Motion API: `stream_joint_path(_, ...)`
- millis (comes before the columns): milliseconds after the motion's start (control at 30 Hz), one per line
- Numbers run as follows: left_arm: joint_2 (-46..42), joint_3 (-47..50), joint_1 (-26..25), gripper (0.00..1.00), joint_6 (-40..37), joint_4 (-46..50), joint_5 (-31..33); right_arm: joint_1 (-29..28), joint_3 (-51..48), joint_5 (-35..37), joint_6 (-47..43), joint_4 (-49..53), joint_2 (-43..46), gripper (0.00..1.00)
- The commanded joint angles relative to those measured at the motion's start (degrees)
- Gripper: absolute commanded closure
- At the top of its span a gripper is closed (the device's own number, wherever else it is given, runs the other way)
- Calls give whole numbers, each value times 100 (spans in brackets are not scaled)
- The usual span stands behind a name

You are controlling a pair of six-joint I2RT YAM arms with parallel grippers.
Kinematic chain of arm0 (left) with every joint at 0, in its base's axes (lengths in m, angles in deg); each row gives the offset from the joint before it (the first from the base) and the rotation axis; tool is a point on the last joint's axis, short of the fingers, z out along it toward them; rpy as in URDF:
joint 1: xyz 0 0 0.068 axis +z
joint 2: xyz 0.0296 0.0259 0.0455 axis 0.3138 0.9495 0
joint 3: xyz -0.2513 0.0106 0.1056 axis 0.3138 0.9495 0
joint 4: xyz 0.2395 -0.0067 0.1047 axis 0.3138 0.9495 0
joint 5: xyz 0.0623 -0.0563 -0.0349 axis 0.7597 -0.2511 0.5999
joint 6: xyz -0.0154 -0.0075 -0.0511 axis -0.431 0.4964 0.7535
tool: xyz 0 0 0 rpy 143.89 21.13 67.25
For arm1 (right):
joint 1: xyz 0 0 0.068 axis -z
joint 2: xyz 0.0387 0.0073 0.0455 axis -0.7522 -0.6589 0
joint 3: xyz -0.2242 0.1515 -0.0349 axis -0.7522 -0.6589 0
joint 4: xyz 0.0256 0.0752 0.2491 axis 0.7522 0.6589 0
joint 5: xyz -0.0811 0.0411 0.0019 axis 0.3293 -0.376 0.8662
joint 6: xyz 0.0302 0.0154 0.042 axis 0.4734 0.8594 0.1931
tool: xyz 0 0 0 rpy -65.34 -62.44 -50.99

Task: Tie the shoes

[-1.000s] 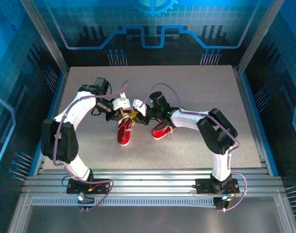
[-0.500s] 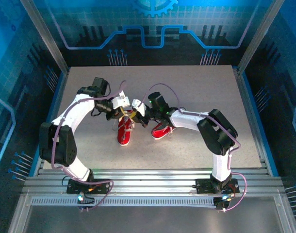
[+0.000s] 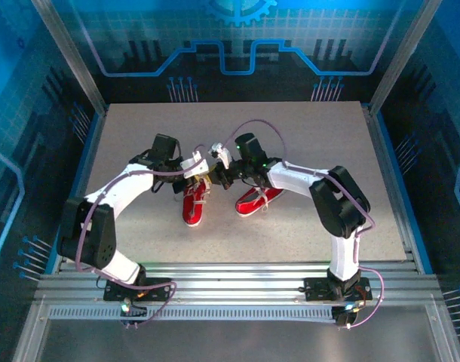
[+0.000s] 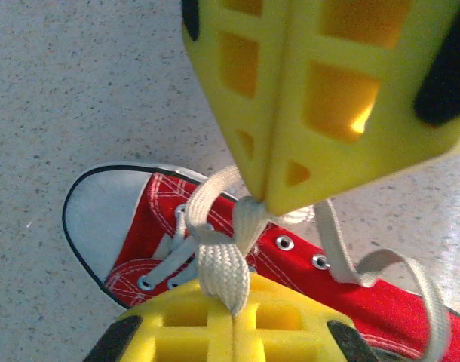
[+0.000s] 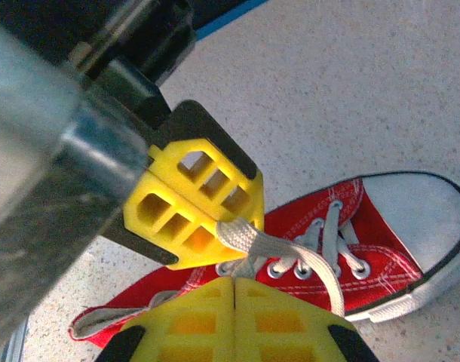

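Yellow fingers of the left pincer are pressed together on a flat white lace, which curves slackly from the lacing of the left-hand shoe; the right pincer is likewise squeezed together, with lace pinched at its tip just above the same shoe; the two tips stand close to each other over the lacing. Seen from above, the left arm rises from its base, elbow out to the left, and bends inward; the right arm mirrors it, elbow out to the right; their wrists meet over the far end of the left-hand shoe. That shoe stands on its sole near the middle of the table, long axis running near to far, white toe cap seemingly toward the bases; the right-hand shoe sits just beside it, lying aslant, its near end turned toward its mate; which end is its toe I cannot tell.
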Motion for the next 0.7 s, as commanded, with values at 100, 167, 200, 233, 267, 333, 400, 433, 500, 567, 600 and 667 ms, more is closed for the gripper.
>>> stream_joint_path(100, 194, -32, -25, 71, 237, -185, 55, 63, 485, -75, 12, 595, -458, 100)
stream_joint_path(167, 153, -85, 2, 62, 272, -150, -48, 63, 618, -15, -95, 775, -536, 100)
stream_joint_path(200, 130, -142, 39, 58, 293, -93, -124, 67, 666, 16, -139, 841, -571, 100)
stream_joint_path(233, 117, -207, 83, 56, 335, -42, -201, 67, 723, 48, -172, 896, -592, 100)
stream_joint_path(267, 88, -295, 144, 53, 397, 19, -297, 69, 791, 77, -201, 998, -620, 100)
stream_joint_path(333, 10, -436, 306, 48, 523, 88, -496, 75, 897, 111, -247, 1137, -661, 100)
stream_joint_path(400, -93, -530, 505, 46, 652, 95, -671, 73, 972, 131, -269, 1238, -709, 100)
stream_joint_path(433, -131, -549, 582, 45, 695, 88, -722, 73, 1011, 146, -273, 1283, -729, 100)
stream_joint_path(500, -191, -596, 778, 43, 876, 93, -770, 77, 1094, 150, -307, 1396, -780, 100)
stream_joint_path(567, -160, -731, 942, 42, 1294, 222, -720, 74, 1158, 168, -326, 1489, -810, 100)
stream_joint_path(600, -97, -863, 1012, 42, 1705, 333, -630, 77, 1181, 183, -336, 1532, -820, 100)
stream_joint_path(667, 99, -1154, 1096, 42, 2572, 666, -311, 79, 1240, 220, -355, 1643, -846, 100)
